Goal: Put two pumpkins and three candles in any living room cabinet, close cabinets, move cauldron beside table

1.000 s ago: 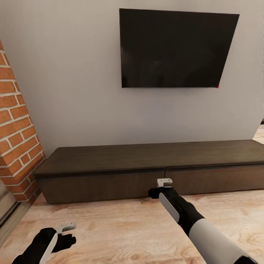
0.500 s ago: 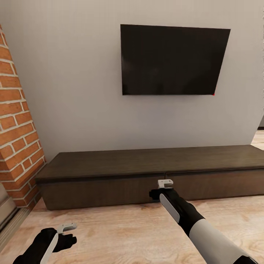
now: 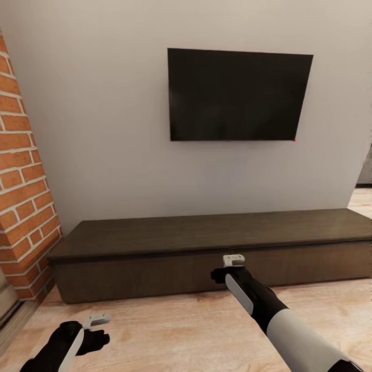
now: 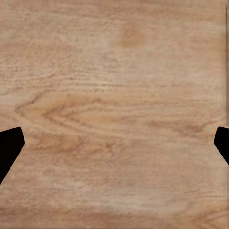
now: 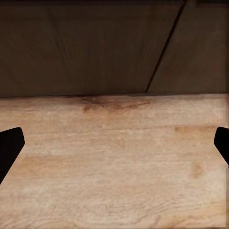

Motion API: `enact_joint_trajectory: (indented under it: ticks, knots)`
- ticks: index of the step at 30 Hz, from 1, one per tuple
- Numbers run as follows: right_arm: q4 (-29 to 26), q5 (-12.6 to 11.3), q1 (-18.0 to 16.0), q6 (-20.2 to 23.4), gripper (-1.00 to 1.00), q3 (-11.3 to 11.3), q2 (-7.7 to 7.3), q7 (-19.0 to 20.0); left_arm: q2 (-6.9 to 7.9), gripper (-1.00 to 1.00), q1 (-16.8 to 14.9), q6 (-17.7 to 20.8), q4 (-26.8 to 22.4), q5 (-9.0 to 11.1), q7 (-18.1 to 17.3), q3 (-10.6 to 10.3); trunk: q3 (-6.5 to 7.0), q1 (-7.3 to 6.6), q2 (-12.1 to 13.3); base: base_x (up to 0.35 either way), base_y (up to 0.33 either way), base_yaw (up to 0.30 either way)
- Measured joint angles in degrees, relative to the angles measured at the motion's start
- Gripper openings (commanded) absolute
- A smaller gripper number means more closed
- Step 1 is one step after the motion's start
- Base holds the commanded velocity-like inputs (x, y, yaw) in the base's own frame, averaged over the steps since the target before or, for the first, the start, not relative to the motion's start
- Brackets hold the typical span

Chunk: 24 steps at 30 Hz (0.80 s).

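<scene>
LIVING ROOM — I face the cabinet point(image 3: 206, 248), a long low dark-wood unit against the grey wall beneath a black television point(image 3: 237, 95), brick wall point(image 3: 23, 191) at my left. Both its flat fronts sit shut. My right claw point(image 3: 233, 260) reaches out low, near the seam between the two fronts; the right wrist view shows that seam point(image 5: 164, 47) just ahead over the wood floor point(image 5: 114, 162), fingertips spread wide, grasping nothing. My left claw point(image 3: 97, 320) hangs low over the floorboards, likewise released and empty. No pumpkins or candles appear here.

As I judge it, the step in hand is opening a front. With no handles, I should aim a fingertip at the seam or top edge, approach square and slowly, and pull straight out without scraping the floor.
</scene>
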Motion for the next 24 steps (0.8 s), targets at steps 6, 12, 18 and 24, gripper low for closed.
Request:
enact_joint_trajectory:
  ticks: [6,12,18,24]
  knots:
    - [0.3,0.0,0.0,0.0,1.00,0.0,0.01,0.0,-0.01,1.00,0.0,0.0,0.0,0.0,0.0,-0.1,0.77,-0.15,0.1,-0.073,0.000,-0.078]
    - [0.4,0.0,0.0,0.0,1.00,0.0,0.05,0.0,-0.01,1.00,0.0,0.0,0.0,0.0,0.0,-0.1,1.53,-0.33,0.3,-0.262,0.000,-0.082]
    - [0.4,0.0,0.0,0.0,1.00,0.0,0.01,0.0,-0.01,1.00,0.0,0.0,0.0,0.0,0.0,-0.2,2.06,-1.66,2.7,-0.223,0.000,-0.083]
    - [0.5,0.0,0.0,0.0,1.00,0.0,-0.02,0.0,-0.01,1.00,0.0,0.0,0.0,0.0,-0.1,-0.1,2.58,-2.99,5.1,-0.025,0.000,-0.085]
